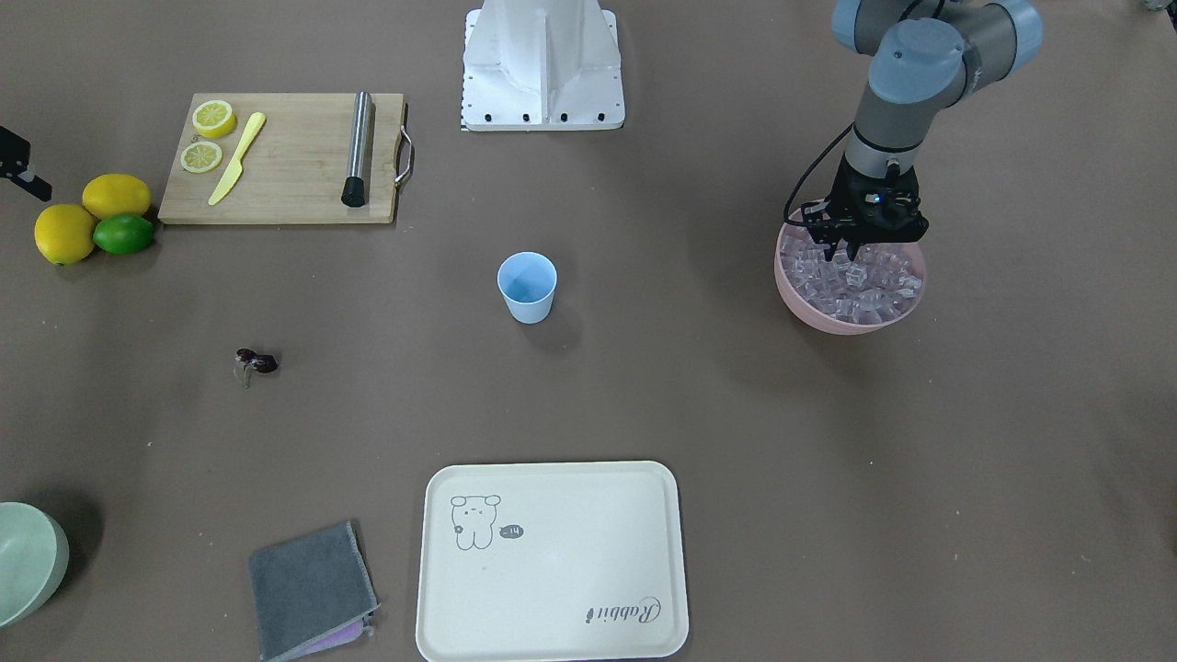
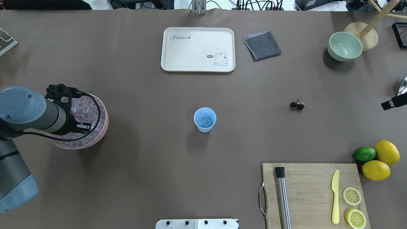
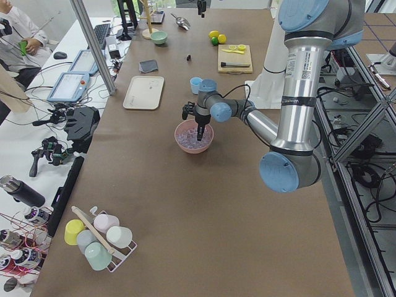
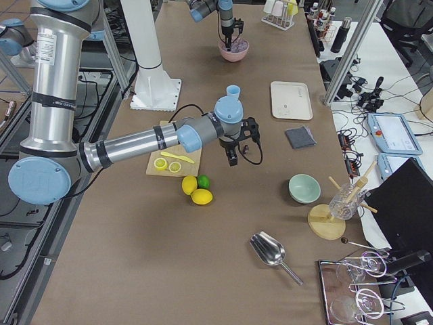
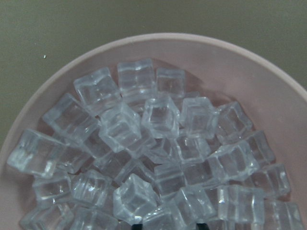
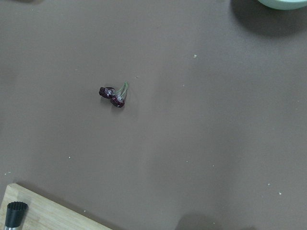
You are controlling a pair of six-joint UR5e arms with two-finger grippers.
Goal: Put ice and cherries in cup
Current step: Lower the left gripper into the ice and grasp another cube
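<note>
The light blue cup (image 1: 527, 287) stands upright at the table's middle; the overhead view shows one ice cube (image 2: 205, 121) inside it. The pink bowl (image 1: 809, 305) is heaped with ice (image 1: 874, 280). My left gripper (image 1: 844, 248) points down into the bowl. In the left wrist view its two tips just show at the bottom edge, apart, among the ice (image 5: 158, 115). The cherries (image 1: 256, 362) lie on the bare table, and they also show in the right wrist view (image 6: 113, 95). My right gripper (image 2: 393, 102) hovers off to their side, cut by the view's edge; I cannot tell its state.
A cream tray (image 1: 552, 561) and a folded grey cloth (image 1: 308, 588) lie on the far side from the robot. A cutting board (image 1: 285, 156) holds lemon slices, a yellow knife and a steel rod. Two lemons and a lime (image 1: 92, 221) sit beside it. A pale green bowl (image 1: 28, 561) stands at the corner.
</note>
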